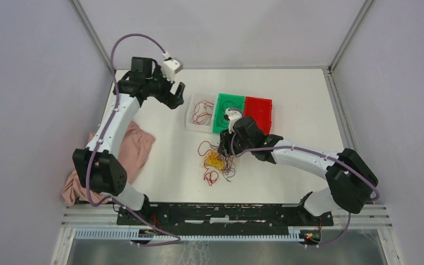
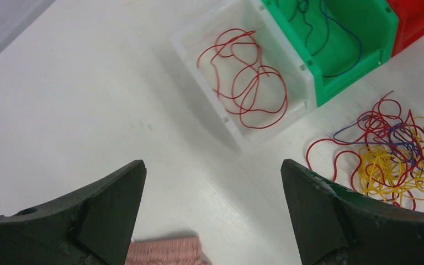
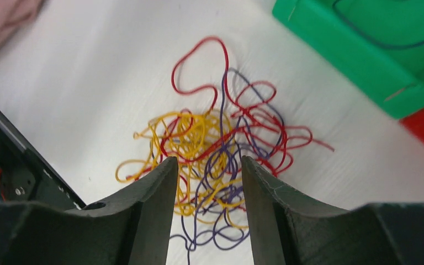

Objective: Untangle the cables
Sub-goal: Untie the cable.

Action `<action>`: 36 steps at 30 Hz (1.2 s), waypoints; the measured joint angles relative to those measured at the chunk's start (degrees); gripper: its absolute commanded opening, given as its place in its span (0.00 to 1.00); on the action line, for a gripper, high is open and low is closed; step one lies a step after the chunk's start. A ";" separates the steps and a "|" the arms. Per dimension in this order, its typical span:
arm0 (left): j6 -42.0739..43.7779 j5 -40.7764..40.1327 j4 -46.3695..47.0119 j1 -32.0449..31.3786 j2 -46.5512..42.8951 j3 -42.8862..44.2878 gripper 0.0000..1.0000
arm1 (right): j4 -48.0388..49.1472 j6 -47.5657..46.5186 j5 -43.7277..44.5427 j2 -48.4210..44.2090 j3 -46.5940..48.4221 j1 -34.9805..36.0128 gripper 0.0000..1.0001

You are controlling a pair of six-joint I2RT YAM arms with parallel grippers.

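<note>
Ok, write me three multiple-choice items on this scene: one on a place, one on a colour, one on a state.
1. The red wires away from the tangle lie:
A in the clear bin
B in the red bin
C on the pink cloth

2. The wire in the green bin is:
A yellow
B dark blue
C red

3. The left pincer is:
A open and empty
B shut on a red wire
C shut on the cloth

Key:
1 A, red loops lie inside the clear bin.
2 B, a dark blue strand curls on the green floor.
3 A, its jaws stand wide apart with nothing between them.
</note>
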 measured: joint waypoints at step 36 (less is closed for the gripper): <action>-0.35 11.65 -5.31 -1.46 -14.99 -23.78 0.99 | -13.05 -5.75 6.99 -7.74 -0.57 0.57 0.55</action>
